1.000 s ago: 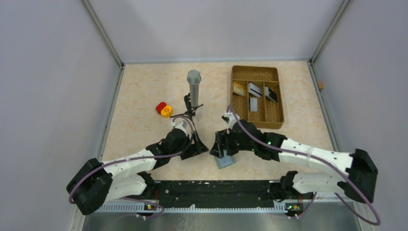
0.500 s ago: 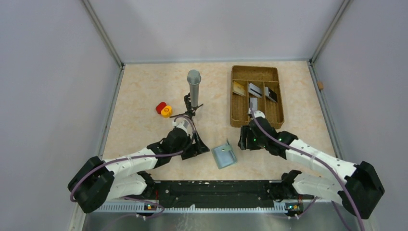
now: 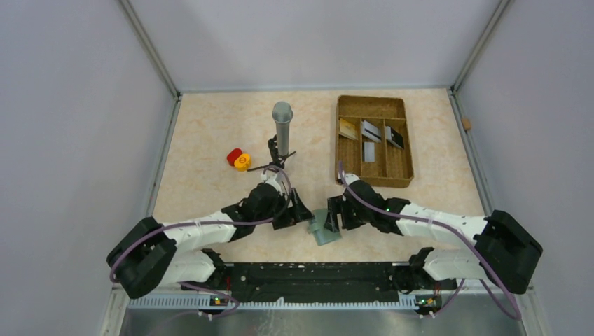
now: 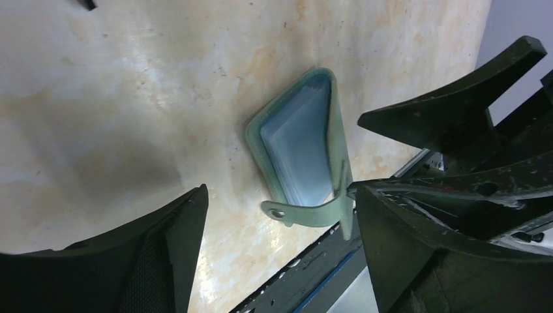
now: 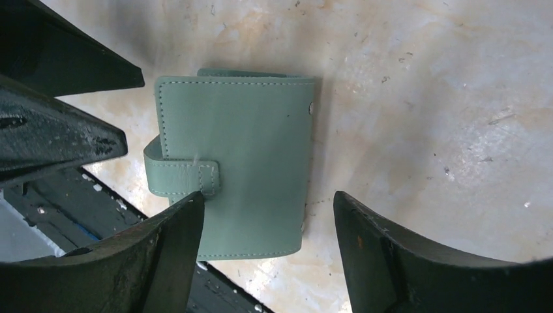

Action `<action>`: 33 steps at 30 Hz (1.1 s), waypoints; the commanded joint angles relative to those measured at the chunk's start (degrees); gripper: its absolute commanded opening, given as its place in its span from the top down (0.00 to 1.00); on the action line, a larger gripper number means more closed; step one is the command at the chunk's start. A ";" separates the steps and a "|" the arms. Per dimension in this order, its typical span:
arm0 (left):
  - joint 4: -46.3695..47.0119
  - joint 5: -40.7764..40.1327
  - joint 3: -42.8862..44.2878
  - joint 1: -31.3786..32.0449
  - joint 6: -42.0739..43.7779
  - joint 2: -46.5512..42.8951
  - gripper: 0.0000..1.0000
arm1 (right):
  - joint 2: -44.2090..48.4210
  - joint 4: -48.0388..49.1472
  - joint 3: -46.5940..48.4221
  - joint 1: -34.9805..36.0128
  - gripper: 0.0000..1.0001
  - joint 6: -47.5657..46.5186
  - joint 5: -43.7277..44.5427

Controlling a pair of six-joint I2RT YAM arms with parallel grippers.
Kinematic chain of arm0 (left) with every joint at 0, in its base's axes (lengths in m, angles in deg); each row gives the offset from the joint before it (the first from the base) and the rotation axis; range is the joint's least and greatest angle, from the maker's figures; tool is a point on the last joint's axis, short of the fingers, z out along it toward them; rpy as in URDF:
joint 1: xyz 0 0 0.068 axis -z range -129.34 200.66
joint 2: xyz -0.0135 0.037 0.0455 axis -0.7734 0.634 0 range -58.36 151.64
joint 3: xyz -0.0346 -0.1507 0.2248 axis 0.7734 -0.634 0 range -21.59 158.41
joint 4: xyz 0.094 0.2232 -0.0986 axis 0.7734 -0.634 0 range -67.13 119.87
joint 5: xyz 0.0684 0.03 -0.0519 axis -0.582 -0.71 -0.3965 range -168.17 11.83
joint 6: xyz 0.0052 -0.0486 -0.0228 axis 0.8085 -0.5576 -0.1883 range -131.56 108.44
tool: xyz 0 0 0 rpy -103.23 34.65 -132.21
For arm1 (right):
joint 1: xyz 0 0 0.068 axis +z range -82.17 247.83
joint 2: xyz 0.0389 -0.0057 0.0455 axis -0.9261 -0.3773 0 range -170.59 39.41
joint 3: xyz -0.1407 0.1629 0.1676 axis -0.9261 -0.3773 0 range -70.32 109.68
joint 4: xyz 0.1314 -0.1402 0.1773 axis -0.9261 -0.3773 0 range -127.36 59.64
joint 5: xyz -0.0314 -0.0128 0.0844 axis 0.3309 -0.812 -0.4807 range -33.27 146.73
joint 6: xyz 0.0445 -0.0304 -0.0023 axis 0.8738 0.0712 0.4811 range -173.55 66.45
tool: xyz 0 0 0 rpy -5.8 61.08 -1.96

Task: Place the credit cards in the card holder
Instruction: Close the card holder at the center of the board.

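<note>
The card holder (image 3: 324,232), a grey-green wallet, lies half open near the table's front edge between my two grippers. In the left wrist view its light blue inside panel (image 4: 298,140) faces up, its cover stands raised, and the closing tab (image 4: 306,212) curls out. My left gripper (image 4: 280,193) is open, with one fingertip (image 4: 365,199) against the cover's edge. The right wrist view shows the cover's outer face (image 5: 244,156), over which my right gripper (image 5: 267,199) is open and straddles the lower part. The credit cards (image 3: 370,131) lie in the brown tray (image 3: 372,103): tan-gold, silvery grey and black.
A grey microphone (image 3: 282,124) stands upright on a small black stand mid-table. Red and yellow caps (image 3: 238,159) sit left of it. The black base rail (image 3: 315,271) runs just below the wallet. Both grippers (image 3: 302,213) (image 3: 333,218) crowd the wallet from either side.
My right gripper swung away toward the tray's front edge, then came back to the wallet. My left gripper has moved right, up against the wallet. The wallet's cover is raised.
</note>
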 commanded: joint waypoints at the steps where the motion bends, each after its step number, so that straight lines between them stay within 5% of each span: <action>1: 5.36 1.38 4.15 1.34 1.27 4.63 0.13 | -1.92 4.91 -0.99 0.40 0.29 1.09 -0.74; 7: 3.28 -0.31 8.50 2.90 4.54 11.05 0.17 | -3.41 7.37 -2.76 0.43 0.36 2.53 -2.19; 21: -7.51 -8.18 10.97 8.05 7.35 17.65 0.67 | 0.02 18.18 -14.37 -9.13 0.41 8.92 -16.44; 28: -6.77 -9.09 9.94 8.72 6.34 18.91 0.73 | -6.19 28.80 -17.89 -9.72 0.45 13.49 -21.02; 33: -4.75 -9.89 8.55 8.81 4.96 17.35 0.73 | -8.74 35.56 -17.78 -9.74 0.74 15.27 -23.42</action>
